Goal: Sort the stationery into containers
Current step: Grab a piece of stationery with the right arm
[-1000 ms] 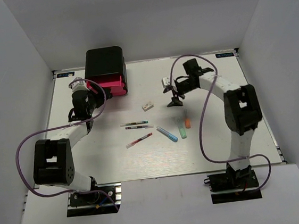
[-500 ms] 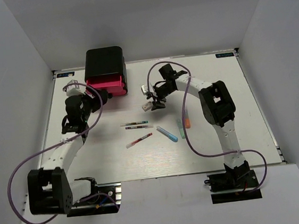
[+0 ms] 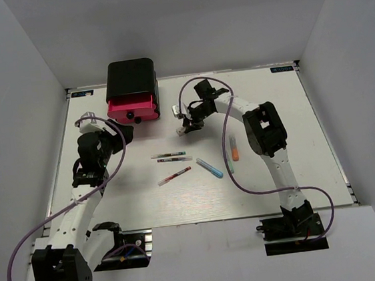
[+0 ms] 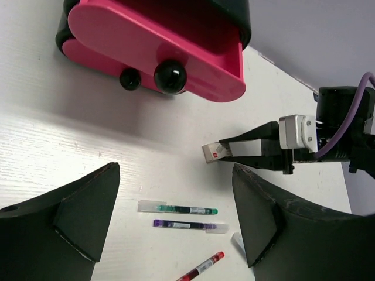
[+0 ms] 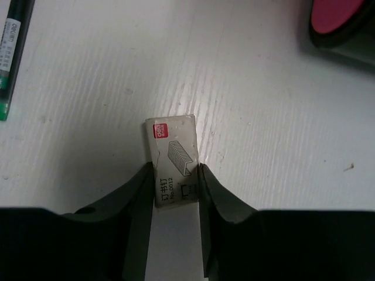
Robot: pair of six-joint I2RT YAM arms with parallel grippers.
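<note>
— Your right arm (image 3: 267,129) has swung left since a second ago, from above the markers toward the cabinet (image 3: 130,78). Your left arm (image 3: 79,199) has drawn back from the drawer (image 4: 176,52).
— How do they stand now?
— Your right arm stretches across the table with its elbow high. The right gripper (image 5: 174,175) sits low, near the cabinet's right front corner. Your left arm is folded closer to its base. The left gripper (image 4: 176,225) faces the pulled-out top drawer, fingers spread wide with nothing between them.
— And the block?
— Your right gripper's fingers press on both long sides of the white block (image 5: 170,143), and about half of it sticks out past the tips. It's near the drawer but apart from it. I can't tell whether it's off the table.
— What does it look like?
— It's a small white rectangle with a red patch at one corner and a printed drawing of staples on its face.
</note>
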